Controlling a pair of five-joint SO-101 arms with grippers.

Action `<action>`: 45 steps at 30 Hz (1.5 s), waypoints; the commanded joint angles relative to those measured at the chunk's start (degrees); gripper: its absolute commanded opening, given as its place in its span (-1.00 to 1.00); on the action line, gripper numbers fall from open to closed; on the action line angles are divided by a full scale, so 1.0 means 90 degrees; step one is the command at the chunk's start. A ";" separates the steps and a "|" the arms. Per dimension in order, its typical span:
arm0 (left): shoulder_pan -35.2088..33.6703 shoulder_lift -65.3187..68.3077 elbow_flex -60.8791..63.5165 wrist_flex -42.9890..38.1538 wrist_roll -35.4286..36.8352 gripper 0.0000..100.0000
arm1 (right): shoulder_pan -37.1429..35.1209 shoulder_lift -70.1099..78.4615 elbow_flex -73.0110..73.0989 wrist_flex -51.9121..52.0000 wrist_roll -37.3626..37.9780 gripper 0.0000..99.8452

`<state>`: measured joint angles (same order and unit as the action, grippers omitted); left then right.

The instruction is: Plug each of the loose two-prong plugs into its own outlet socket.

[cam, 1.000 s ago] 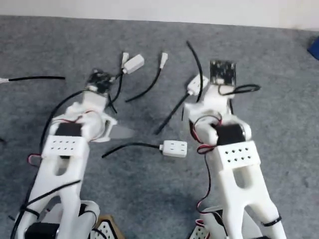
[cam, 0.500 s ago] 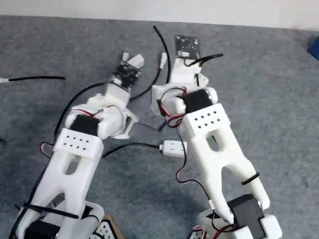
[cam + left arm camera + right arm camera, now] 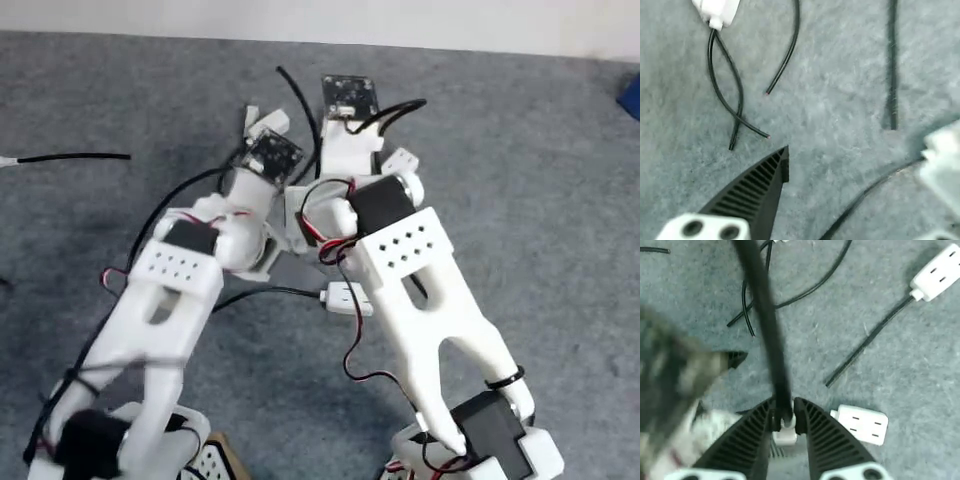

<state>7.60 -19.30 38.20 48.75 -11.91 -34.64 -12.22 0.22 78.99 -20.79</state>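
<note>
Carpet (image 3: 520,200), grey and fuzzy, lies under both arms. In the high view the two arms lean in toward each other, and their white bodies hide much of the middle of the carpet. The right gripper (image 3: 785,405) has its two black jaws pressed together on a white plug (image 3: 785,436). Only a little of the plug peeks out between the jaws, and its prongs cannot be seen. The plug's thick cord (image 3: 762,315) runs up close to the camera, looks blurry, and is cut off at the edge. Just beside the right gripper lies a white socket block (image 3: 862,424) with slots in its top face. The plug is apart from it, with one jaw in between. A second socket block (image 3: 940,270) lies farther off, partly cut off at the edge, with a thin black lead (image 3: 870,340) trailing from it. The left arm (image 3: 670,380) is a blurry shape there. In the left wrist view the left gripper (image 3: 780,160) hangs over bare carpet, and it cannot be told if it is open or closed. Near it lie loose black wires (image 3: 740,95) that cross each other. The white piece (image 3: 715,10) at their far end is cut off, so it is hard to say what it is. A pale blur (image 3: 940,155) at one side is too fuzzy to name. In the high view a corded socket block (image 3: 345,298) lies between the arms, and its cord runs under the left one. It cannot be told if it is one of the blocks seen from the wrist.
</note>
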 commanded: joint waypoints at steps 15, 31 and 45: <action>-0.0796 0.0669 -0.0650 0.0264 0.0010 0.04 | 0.0581 -0.0005 0.0484 -0.0464 0.0518 -0.98; -0.3013 0.0679 -0.0132 -0.0010 0.0010 0.04 | 0.1118 -0.0073 0.1470 -0.0073 0.1114 -0.98; -0.3346 0.0718 -0.0171 -0.0020 -0.0342 0.04 | 0.1148 -0.0122 0.2769 -0.1031 0.1006 -0.98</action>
<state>-22.02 -12.70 37.32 49.45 -14.46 -25.23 -11.96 25.36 70.37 -11.47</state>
